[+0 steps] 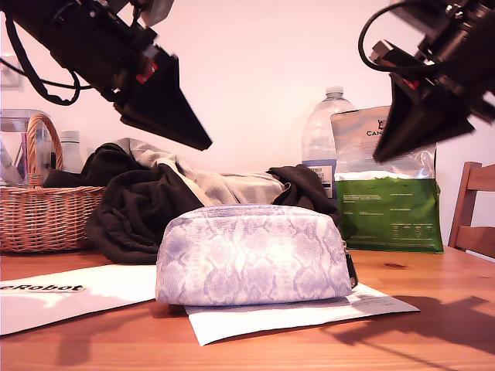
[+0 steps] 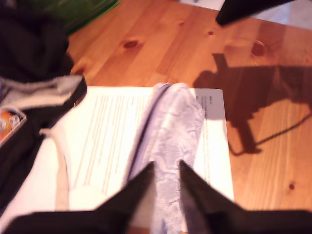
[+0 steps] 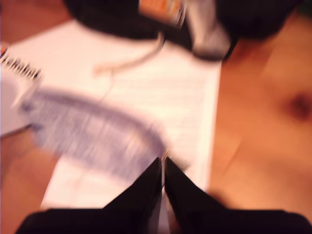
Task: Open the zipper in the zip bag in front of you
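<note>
The zip bag (image 1: 251, 255), a lilac-and-cream snakeskin pouch, lies on a sheet of paper (image 1: 294, 315) on the wooden table. Its zipper (image 2: 145, 127) shows as a dark line along the top edge, with the black tab pull (image 1: 351, 268) at the end toward the exterior view's right. My first gripper (image 1: 203, 143) hangs well above the pouch at the exterior view's left; its fingers (image 2: 166, 165) are slightly open and hold nothing. My second gripper (image 1: 380, 157) hangs high at the exterior view's right, shut and empty (image 3: 162, 160). The pouch (image 3: 92, 131) is blurred in the second wrist view.
Black and grey clothes (image 1: 139, 205) are heaped behind the pouch. A wicker basket (image 1: 42, 212) stands at the exterior view's left. A water bottle (image 1: 325, 139), a green and silver foil bag (image 1: 387, 205) and a wooden chair (image 1: 473, 209) are at its right. Another white sheet (image 1: 69, 294) lies front left.
</note>
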